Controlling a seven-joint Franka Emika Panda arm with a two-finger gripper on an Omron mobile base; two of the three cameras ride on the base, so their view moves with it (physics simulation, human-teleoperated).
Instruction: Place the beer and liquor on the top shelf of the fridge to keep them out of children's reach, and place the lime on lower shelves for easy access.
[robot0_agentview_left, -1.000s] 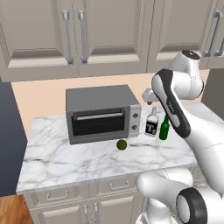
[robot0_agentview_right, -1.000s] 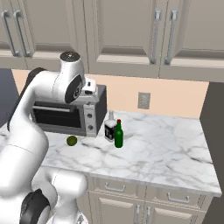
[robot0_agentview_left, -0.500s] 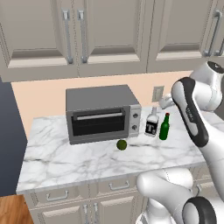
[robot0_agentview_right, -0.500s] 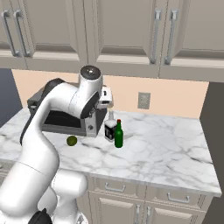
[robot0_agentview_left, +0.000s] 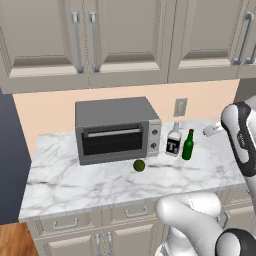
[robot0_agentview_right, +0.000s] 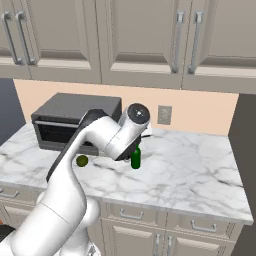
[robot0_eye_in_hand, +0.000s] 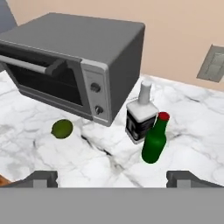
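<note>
White marble tabletop (robot0_agentview_left: 90, 182) runs beneath beige wall cabinets (robot0_agentview_left: 125, 37) against a peach wall fitted with a pale outlet plate (robot0_agentview_left: 180, 107). On it stands a silver toaster oven (robot0_agentview_left: 117, 129), door closed. Just to its right is the liquor (robot0_agentview_left: 173, 141), a squat white bottle with a black label, upright. Immediately beside that, slightly nearer the front edge, the beer (robot0_agentview_left: 188, 145) stands upright, a slim green bottle with a red cap; in the hand view the two bottles overlap, and contact between them cannot be confirmed. The lime (robot0_agentview_left: 139, 165) lies on the marble in front of the oven's right end, apart from both bottles. The hand (robot0_eye_in_hand: 116, 177) hangs above the tabletop, looking down on the bottles, its fingertips (robot0_eye_in_hand: 41, 178) spread wide apart with nothing between them.
</note>
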